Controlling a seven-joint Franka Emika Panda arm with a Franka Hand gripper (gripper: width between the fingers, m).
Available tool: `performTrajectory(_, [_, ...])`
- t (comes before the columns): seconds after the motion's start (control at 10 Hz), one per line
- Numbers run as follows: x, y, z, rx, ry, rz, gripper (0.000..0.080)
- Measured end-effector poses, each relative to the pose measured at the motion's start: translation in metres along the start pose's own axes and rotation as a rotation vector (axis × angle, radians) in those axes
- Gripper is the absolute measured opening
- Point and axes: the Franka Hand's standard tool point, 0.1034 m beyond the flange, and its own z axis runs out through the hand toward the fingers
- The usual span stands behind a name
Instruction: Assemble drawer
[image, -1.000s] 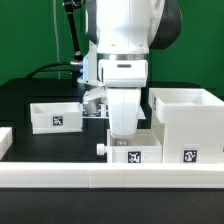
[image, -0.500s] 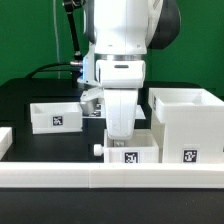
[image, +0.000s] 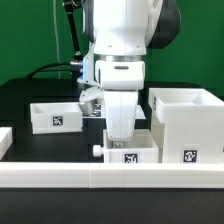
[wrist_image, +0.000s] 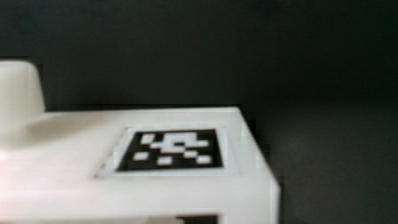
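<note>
Exterior view: we are seeing the white arm (image: 120, 60) standing mid-frame and reaching down onto the near tray (image: 131, 154). That tray is sitting on the black bench (image: 25, 100) just behind the long border rail (image: 60, 176). The arm's bulk is blocking the middle of the scene. Its fingers are lying hidden behind the near tray's wall, so we cannot tell whether they are open or closed. The housing (image: 186, 120) is standing upright just beside the near tray on the exterior view's right, with its open side up and a tag facing the camera. The second tray (image: 54, 116) is sitting well apart on the exterior view's left. A short rail end (image: 5, 140) is poking in at that edge.

Wrist view: blurred. We are looking at a white drawer part (wrist_image: 71, 150) carrying a square tag (wrist_image: 173, 150), with a rounded white stub (wrist_image: 16, 92) beside it and dark bench behind. This view is not settling the fingers' state either.
</note>
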Motion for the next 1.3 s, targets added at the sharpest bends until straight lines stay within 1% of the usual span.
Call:
performTrajectory(0.5, [0.0001,0.0003,-0.0001,-0.002,-0.001,-0.003,0.0041])
performTrajectory(0.7, [0.0050,0.0003,0.0000,-0.002,-0.010,-0.033,0.0042])
performTrajectory(0.8, [0.0021,0.0000,0.0002,-0.002,-0.011,-0.023,0.0042])
performTrajectory(1.1, [0.0021,0.0000,0.0002,-0.002,-0.010,-0.023,0.0042])
performTrajectory(1.2, [0.0026,-0.0001,0.0003,-0.006,-0.009,-0.029,0.0042])
performTrajectory(1.3, [-0.0020,-0.0002,0.0003,-0.005,-0.009,-0.042,0.0042])
